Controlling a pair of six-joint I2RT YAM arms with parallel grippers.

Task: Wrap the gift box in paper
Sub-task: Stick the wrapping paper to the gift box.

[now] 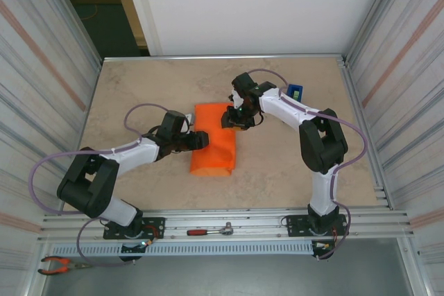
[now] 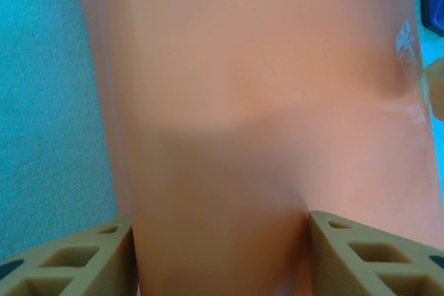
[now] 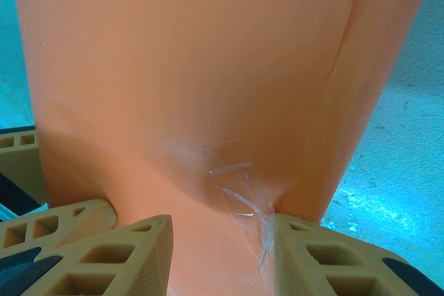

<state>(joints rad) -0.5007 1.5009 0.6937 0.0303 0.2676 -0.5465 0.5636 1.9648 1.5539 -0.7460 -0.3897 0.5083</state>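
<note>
While the left gripper (image 1: 200,141) reaches in from 9 o'clock, the gift box (image 1: 211,159) lies at the middle of the table (image 1: 139,88) as a bright orange parcel, covered by the paper (image 1: 212,117). That sheet runs on past the bulge toward 12 o'clock as a flatter stretch.

From the left wrist, the left gripper (image 2: 220,225) has its tan fingers (image 2: 83,258) standing at medium width on either side of the paper-covered edge. The orange surface fills the gap, but this claw does not yet grip the paper.

At about 1 o'clock of the parcel the right gripper (image 1: 231,121) sits over the far right edge. Its wrist view shows the right gripper (image 3: 218,221) with fingers (image 3: 326,258) fairly narrow. A raised fold of paper and a strip of clear tape (image 3: 232,171) lie between them. Whether they pinch the fold or stand just off it, I cannot tell.

A blue tape dispenser (image 1: 297,91) stands upright at 2 o'clock, well apart from the parcel. On the near rail at 6 o'clock lies a red-handled ratchet (image 1: 208,231), and orange-handled pliers (image 1: 59,265) lie at 7 o'clock.
</note>
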